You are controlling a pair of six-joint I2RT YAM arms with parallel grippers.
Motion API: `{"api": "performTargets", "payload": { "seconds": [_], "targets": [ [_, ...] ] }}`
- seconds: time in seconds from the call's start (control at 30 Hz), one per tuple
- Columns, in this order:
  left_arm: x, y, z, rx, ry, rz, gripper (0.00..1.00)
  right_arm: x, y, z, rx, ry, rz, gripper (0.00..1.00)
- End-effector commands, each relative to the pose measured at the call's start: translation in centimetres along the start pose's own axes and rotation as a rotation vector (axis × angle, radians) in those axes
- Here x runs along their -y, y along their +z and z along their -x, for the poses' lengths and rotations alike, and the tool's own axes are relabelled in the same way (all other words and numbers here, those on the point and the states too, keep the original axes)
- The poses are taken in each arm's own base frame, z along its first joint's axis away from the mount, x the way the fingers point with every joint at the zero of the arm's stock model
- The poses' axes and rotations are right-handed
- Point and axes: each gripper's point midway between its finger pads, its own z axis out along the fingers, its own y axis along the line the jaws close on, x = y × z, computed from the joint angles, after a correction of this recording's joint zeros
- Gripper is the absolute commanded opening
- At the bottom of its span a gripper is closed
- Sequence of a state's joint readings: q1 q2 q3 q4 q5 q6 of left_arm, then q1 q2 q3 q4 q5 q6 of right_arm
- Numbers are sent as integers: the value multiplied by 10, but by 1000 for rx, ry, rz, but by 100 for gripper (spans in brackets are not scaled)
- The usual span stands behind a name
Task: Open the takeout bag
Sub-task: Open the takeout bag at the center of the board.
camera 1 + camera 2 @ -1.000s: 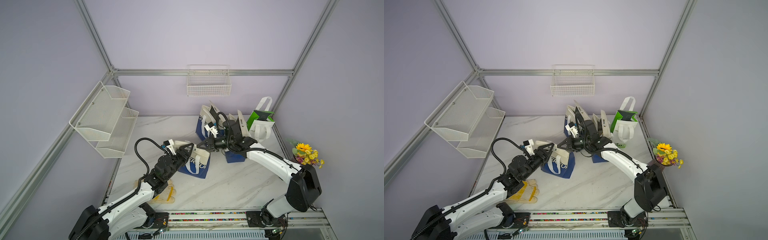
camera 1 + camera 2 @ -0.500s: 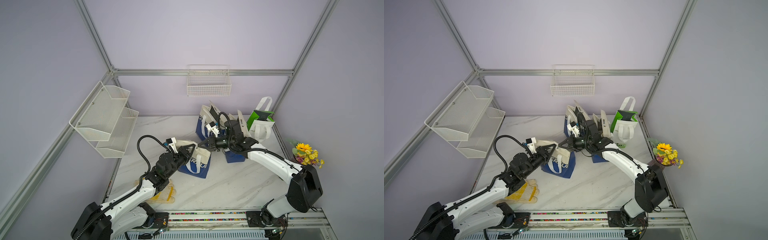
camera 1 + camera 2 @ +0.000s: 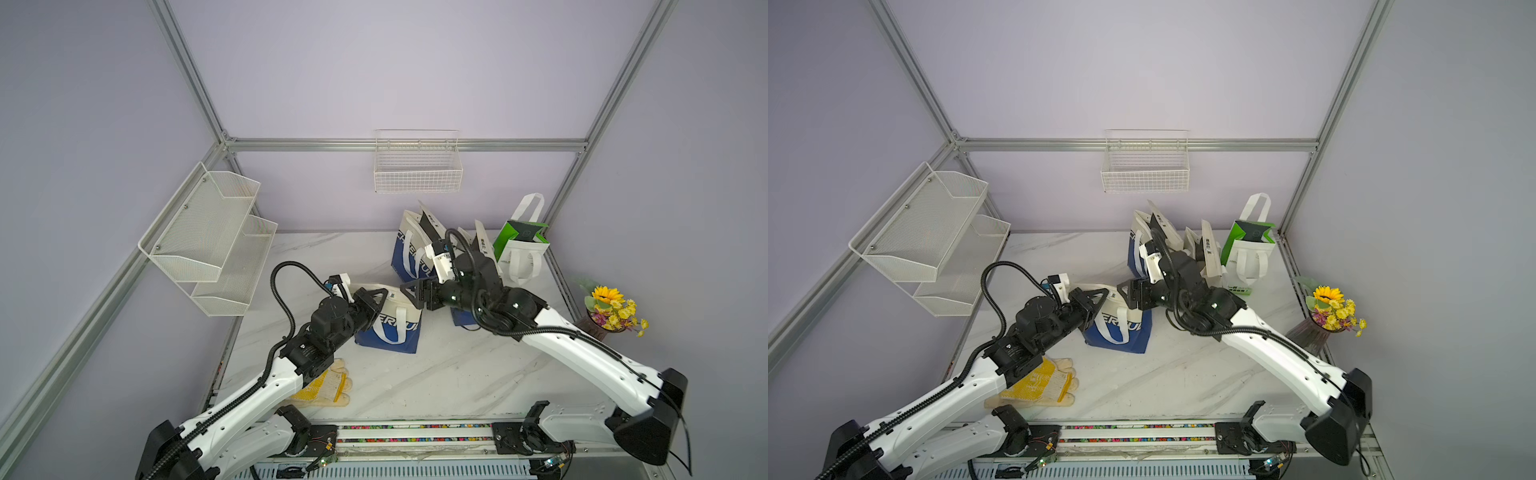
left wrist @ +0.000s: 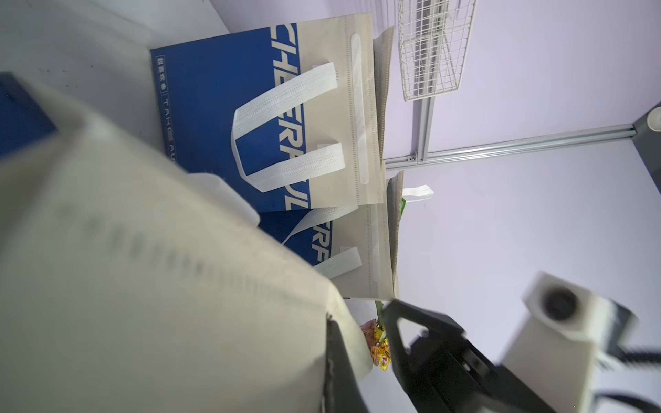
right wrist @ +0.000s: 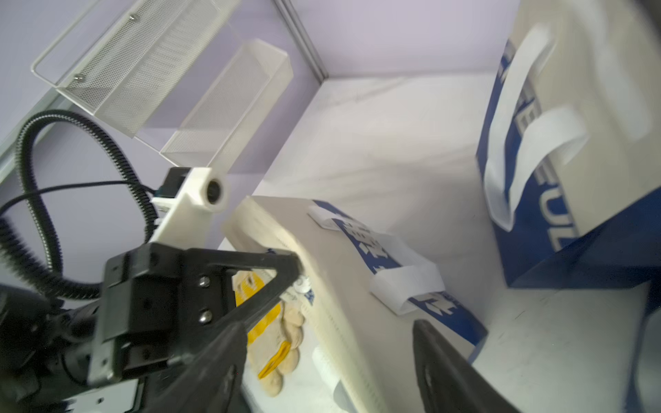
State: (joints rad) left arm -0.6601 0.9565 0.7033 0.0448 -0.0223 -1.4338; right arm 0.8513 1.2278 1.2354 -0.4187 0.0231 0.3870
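Bag (image 3: 394, 329) upright, mouth upward

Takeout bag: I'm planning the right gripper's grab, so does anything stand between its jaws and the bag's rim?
Nothing visible does. The right gripper, jaws open, faces the beige rim of the takeout bag directly. The left gripper, shut on that rim, sits close beside it.

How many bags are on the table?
4: front blue bag in the middle, back blue bag behind it, third blue bag half hidden behind the right arm, green bag in the corner. More may hide.
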Motion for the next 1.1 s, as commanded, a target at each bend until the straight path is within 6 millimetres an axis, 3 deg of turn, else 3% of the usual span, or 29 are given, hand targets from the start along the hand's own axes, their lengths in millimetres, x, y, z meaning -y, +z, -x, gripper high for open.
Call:
{"api": "performTargets", "payload": {
  "seconds": [0.0,0.1,0.3,0.37,0.47,0.63,0.73,0.87,1.07],
  "targets": [
    [26,-13,9,38,-82,-19,0,36,-23,-10,101,-305,-380,83],
    [39,-14,7,28,-84,-42,0,14,-19,-20,120,-389,-401,86],
    [58,-16,6,18,-76,-78,0,-10,20,-36,97,-458,-364,90],
    [60,-17,6,19,-74,-80,0,-11,30,-39,100,-472,-373,97],
    [65,-19,7,19,-67,-78,0,1,42,-42,93,-476,-469,97],
    [66,-24,8,22,-70,-67,0,15,41,-38,143,-445,-566,95],
    [73,-27,9,19,-74,-86,0,26,44,-39,161,-407,-574,88],
    [89,-33,10,10,-94,-131,0,57,59,-42,133,-306,-554,78],
    [109,-43,15,20,-129,-193,0,86,75,-50,83,-213,-527,77]
  ]
}}
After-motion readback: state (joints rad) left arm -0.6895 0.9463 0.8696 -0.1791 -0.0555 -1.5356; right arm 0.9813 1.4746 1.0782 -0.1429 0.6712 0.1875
